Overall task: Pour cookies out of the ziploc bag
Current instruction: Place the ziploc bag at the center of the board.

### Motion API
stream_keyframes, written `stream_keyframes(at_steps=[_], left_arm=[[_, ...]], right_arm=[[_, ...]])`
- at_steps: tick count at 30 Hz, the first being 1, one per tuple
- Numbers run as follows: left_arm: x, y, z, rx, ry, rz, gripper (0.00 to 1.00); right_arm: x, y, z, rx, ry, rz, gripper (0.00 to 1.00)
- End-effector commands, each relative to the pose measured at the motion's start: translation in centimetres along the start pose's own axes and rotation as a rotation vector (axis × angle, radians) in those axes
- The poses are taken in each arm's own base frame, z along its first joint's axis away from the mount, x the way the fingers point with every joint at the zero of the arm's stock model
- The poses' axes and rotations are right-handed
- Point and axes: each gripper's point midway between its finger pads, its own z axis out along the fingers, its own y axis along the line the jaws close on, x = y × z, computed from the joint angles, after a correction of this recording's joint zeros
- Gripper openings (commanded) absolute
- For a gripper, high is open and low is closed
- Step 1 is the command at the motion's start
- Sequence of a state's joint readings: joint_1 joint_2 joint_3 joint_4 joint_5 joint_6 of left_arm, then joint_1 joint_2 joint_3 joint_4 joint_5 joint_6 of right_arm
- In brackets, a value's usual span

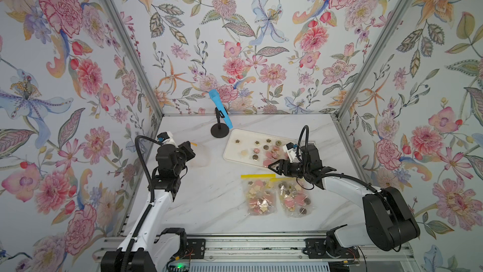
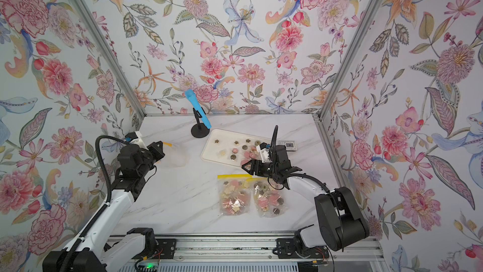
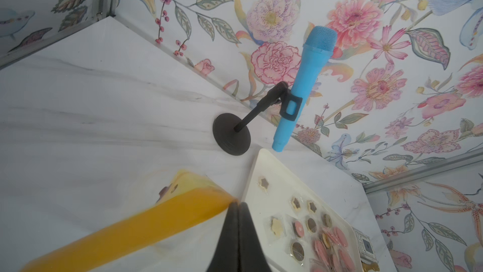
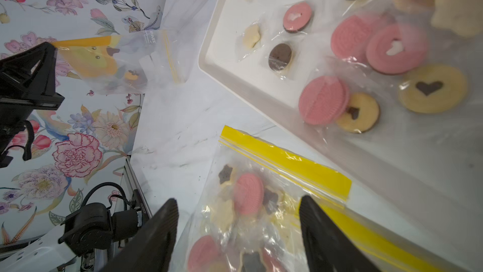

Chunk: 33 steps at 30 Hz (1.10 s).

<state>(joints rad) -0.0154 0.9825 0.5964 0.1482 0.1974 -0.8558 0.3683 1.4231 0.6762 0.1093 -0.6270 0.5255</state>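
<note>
While left gripper (image 3: pixel 237 203) pinches a bag (image 3: pixel 125 231) by its yellow strip, right gripper (image 4: pixel 239 199) hangs wide open, empty, over two full bags (image 1: pixel 261 197); loose cookies (image 1: pixel 271 153) lie on tray (image 1: pixel 232 153).

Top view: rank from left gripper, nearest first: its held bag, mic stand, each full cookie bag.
1. Nearly empty bag: pinched in the left gripper.
2. Mic stand: behind, toward centre.
3. Left full bag: front centre.
4. Right full bag: beside it, farther right.

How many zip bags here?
3. Two full, clear yellow-topped bags lie side by side on the marble table; one nearly empty bag hangs from the left claw. Others may be hidden.
</note>
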Motion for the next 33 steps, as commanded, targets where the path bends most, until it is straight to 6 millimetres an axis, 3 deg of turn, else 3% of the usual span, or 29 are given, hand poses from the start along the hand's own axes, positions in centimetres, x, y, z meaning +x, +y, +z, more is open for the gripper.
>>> stream_keyframes(at_steps=[1,5,8,10,15,20,24,29,33], left_arm=[[1.5,0.7,-0.3,0.049,0.011,-0.114,0.00],[3.0,2.3,-0.8,0.004,0.030,-0.134,0.19],[4.2,3.2,-1.3,-0.028,0.064,-0.138,0.39],[5.0,3.6,-1.8,-0.047,0.089,-0.140,0.60],[6.4,3.4,-2.9,-0.036,0.153,-0.154,0.87],[7.2,2.4,-4.0,-0.002,0.221,-0.155,0.92],[8.6,0.4,-4.7,0.070,0.262,-0.174,0.88],[11.1,-2.7,-4.8,0.175,0.324,-0.203,0.83],[13.6,-4.6,-4.3,0.227,0.382,-0.219,0.81]], right_arm=[[0.6,-0.2,-0.1,0.023,0.010,-0.011,0.73],[1.4,-0.4,-0.1,0.056,0.048,0.013,0.72],[2.3,-0.8,-0.3,0.102,0.085,0.025,0.72],[3.0,-0.8,-0.5,0.121,0.107,0.026,0.72],[3.9,-0.5,-0.6,0.138,0.124,0.027,0.71],[4.5,0.2,-0.7,0.138,0.147,0.050,0.71],[5.1,1.1,-0.8,0.131,0.156,0.073,0.71],[5.7,1.5,-0.7,0.172,0.151,0.074,0.71],[6.4,0.6,0.0,0.200,0.175,0.090,0.70]])
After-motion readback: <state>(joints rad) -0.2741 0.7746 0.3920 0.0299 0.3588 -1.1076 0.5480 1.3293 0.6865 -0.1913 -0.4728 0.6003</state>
